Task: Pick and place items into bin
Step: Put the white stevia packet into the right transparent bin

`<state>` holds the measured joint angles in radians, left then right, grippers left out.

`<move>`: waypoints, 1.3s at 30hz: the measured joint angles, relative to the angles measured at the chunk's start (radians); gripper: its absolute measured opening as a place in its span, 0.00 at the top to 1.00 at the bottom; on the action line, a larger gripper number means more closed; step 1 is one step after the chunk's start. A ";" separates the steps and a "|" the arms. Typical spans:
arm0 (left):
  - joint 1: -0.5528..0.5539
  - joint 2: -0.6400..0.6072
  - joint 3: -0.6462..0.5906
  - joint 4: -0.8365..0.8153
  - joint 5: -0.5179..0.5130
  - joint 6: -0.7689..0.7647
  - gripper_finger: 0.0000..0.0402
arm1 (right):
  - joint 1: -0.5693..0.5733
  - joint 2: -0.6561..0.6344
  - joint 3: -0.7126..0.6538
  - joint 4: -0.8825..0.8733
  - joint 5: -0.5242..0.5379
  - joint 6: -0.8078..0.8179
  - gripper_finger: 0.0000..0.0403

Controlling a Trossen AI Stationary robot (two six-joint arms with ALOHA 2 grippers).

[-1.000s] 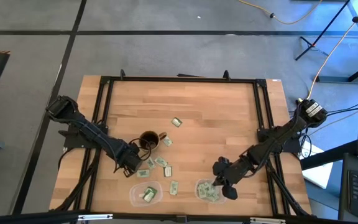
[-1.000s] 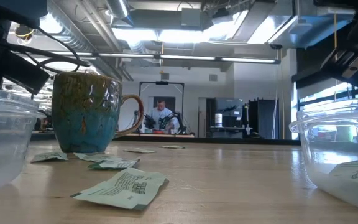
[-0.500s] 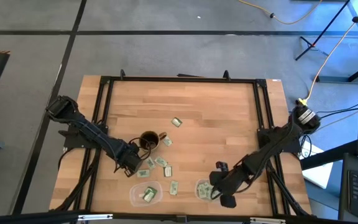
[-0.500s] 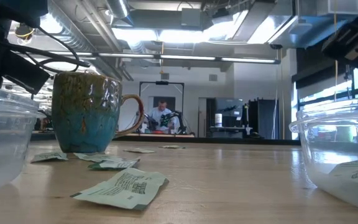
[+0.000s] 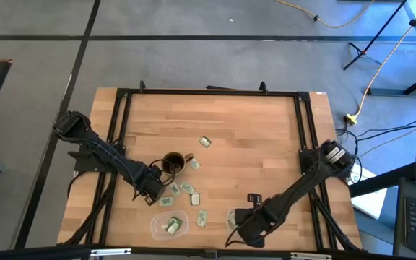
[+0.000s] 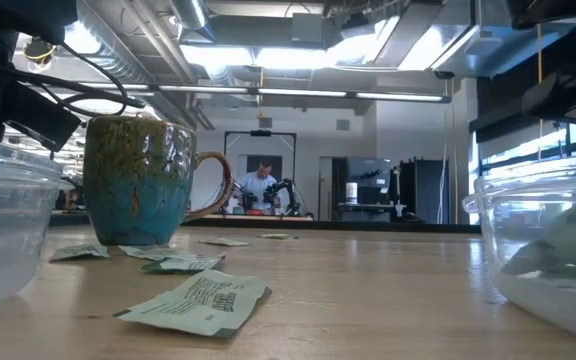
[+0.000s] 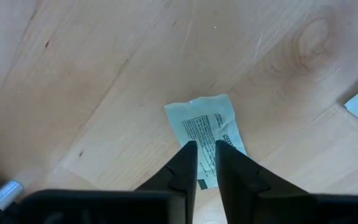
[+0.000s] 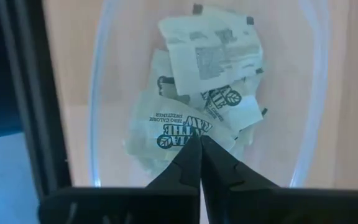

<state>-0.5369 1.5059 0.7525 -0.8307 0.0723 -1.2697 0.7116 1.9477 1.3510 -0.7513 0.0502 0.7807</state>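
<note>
Pale green and white packets (image 5: 188, 189) lie flat on the wooden table near the brown mug (image 5: 172, 162). My left gripper (image 5: 152, 195) points straight down beside the mug. Its fingers stand a narrow gap apart (image 7: 204, 146) over the near end of one flat packet (image 7: 204, 121). My right gripper (image 5: 240, 230) hangs over the right clear bin (image 5: 231, 215), which holds several packets (image 8: 210, 56). Its fingers are shut (image 8: 201, 142) at the edge of the packet with the logo (image 8: 173, 127). My left gripper's fingertips (image 7: 188, 152) stand over the near end of the flat packet, pointing down; whether they touch it I cannot tell. My right gripper's shut fingertips (image 8: 191, 149) point down at the logo packet's edge (image 8: 188, 134); whether they pinch or merely touch it I cannot tell.
A second clear bin (image 5: 157, 225) with a packet or two sits at the near edge, left of the right bin. One packet (image 5: 205, 141) lies alone farther back. The mug (image 6: 138, 180) and most loose packets (image 6: 198, 300) stand farther back than the two bins. A black frame (image 5: 121, 97) borders the table.
My right gripper has gone toward the table's near edge and a little left, tipping to point more steeply down over the right bin. In the low view a pale slanted shape has appeared inside that bin.
</note>
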 joint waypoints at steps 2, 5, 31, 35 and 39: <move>0.000 0.001 0.000 0.000 0.000 0.000 0.86 | 0.000 0.012 0.015 -0.005 0.000 -0.001 0.97; 0.000 0.002 0.000 0.000 -0.005 0.000 0.86 | 0.000 0.013 0.021 -0.010 0.000 -0.004 0.93; -0.003 0.002 -0.042 0.063 -0.045 -0.035 0.87 | 0.003 -0.114 0.036 -0.069 0.107 -0.029 0.61; -0.004 -0.003 -0.075 0.089 -0.034 -0.054 0.87 | 0.003 -0.123 0.036 -0.074 0.126 -0.031 0.61; -0.004 -0.003 -0.079 0.093 -0.030 -0.053 0.91 | 0.003 -0.124 0.036 -0.076 0.134 -0.053 0.61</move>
<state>-0.5411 1.5030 0.6731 -0.7372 0.0426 -1.3230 0.7143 1.8240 1.3869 -0.8269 0.1838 0.7282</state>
